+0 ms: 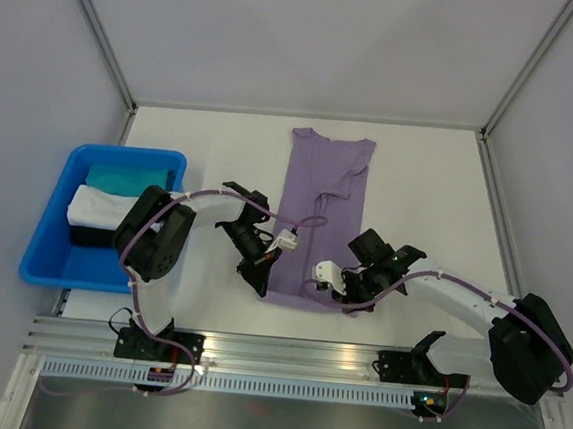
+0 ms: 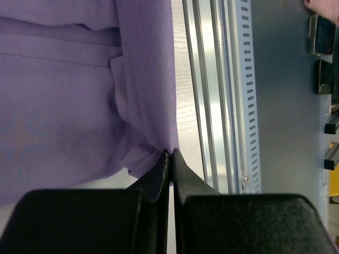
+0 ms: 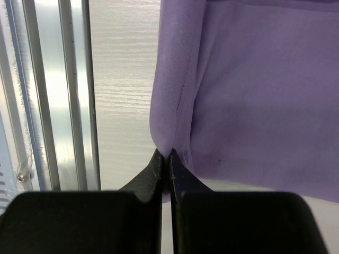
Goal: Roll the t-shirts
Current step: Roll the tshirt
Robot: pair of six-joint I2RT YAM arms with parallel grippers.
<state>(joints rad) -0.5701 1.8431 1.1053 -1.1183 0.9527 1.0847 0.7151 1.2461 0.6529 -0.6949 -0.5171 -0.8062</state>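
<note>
The left end effector and right end effector each pinch the lavender t-shirt at its hem.

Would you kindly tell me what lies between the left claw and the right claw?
The near hem of the lavender t-shirt spans it, seen in the top view; the left claw and right claw each pinch a corner.

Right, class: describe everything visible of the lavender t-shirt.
The t-shirt is plain lavender, thin soft-looking fabric, folded lengthwise into a narrow strip with a sleeve folded inward. It lies flat on the white table, neckline far, hem near. The left pincer and right pincer are each shut on a near hem corner.
</note>
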